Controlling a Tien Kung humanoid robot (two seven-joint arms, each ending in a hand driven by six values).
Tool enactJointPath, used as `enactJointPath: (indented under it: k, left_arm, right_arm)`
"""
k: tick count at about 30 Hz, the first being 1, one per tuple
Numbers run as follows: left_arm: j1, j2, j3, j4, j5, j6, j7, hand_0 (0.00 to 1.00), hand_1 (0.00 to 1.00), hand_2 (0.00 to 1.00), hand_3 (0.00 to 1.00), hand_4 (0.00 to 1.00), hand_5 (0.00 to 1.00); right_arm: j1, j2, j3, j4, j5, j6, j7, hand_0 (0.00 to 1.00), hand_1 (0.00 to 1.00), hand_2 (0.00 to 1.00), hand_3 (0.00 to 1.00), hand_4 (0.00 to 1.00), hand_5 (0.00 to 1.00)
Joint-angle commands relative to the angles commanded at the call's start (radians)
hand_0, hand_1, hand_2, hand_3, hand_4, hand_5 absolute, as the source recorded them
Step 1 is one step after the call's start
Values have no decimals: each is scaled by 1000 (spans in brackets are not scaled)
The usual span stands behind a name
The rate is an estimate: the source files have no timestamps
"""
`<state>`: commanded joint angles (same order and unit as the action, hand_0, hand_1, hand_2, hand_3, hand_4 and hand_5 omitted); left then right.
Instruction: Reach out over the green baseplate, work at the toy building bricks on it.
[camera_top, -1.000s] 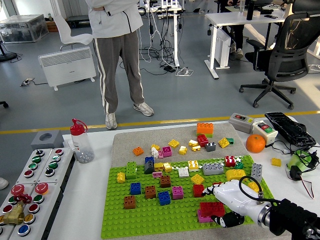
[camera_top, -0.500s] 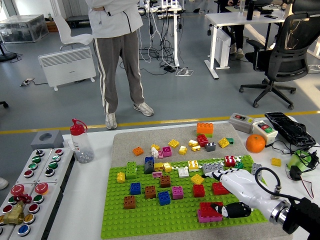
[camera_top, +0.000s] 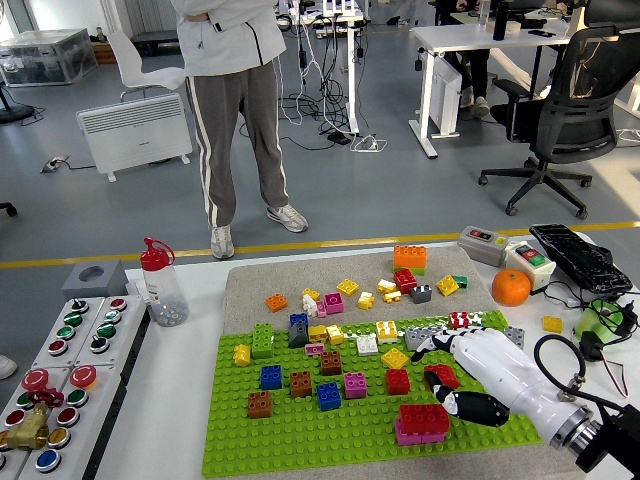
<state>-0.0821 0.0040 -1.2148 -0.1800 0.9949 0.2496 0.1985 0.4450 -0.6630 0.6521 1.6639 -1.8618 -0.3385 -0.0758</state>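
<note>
I can't read any words or numbers here, not on my bricks and not on the button boxes.

One green baseplate (camera_top: 300, 435) lies on the worktop (camera_top: 190, 420), with one robot hand (camera_top: 478, 372) reaching over it. On the plate stand three brown bricks (camera_top: 301, 384), three blue ones (camera_top: 271, 377) and one tall green stack (camera_top: 262, 341); the loose bricks beyond are too jumbled to count. There is also one orange (camera_top: 511, 287), one red-capped bottle (camera_top: 160, 282), several button boxes (camera_top: 55, 370), and one person (camera_top: 232, 100) standing behind.
</note>
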Motion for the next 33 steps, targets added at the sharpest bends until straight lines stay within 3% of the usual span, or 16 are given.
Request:
enactJointPath:
  k: [17, 33]
  left_arm:
    - [7, 0, -1, 0, 6, 0, 2, 666, 613, 569, 454, 239, 998]
    - [3, 0, 3, 0, -6, 0, -2, 665, 612, 569, 454, 238, 998]
  right_arm:
    - [44, 27, -123, -41, -6, 57, -33, 611, 643, 632, 586, 309, 180]
    - [56, 32, -146, -46, -6, 73, -32, 597, 634, 624, 584, 314, 183]
